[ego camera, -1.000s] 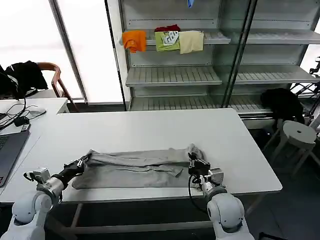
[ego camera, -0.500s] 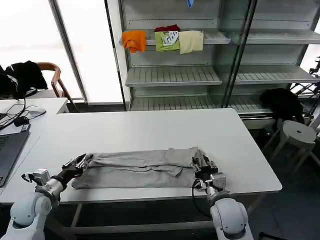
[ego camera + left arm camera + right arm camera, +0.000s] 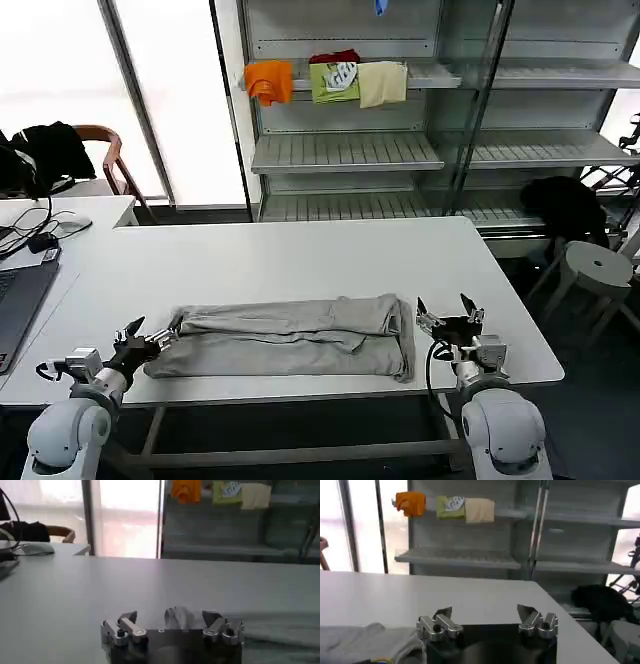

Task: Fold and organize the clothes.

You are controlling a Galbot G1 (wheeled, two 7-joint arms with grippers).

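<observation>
One grey shirt [image 3: 290, 336], folded into a long band, lies flat along the table's [image 3: 300, 260] near edge. My left gripper [image 3: 150, 335] sits just off one end, right gripper [image 3: 450, 318] beside the other; both jaws spread wide, holding nothing.

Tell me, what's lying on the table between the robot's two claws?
The folded grey shirt lies there, stretched across the white table. In the head view, the open left end effector sits just off one end and the open right end effector just off the other.
</observation>
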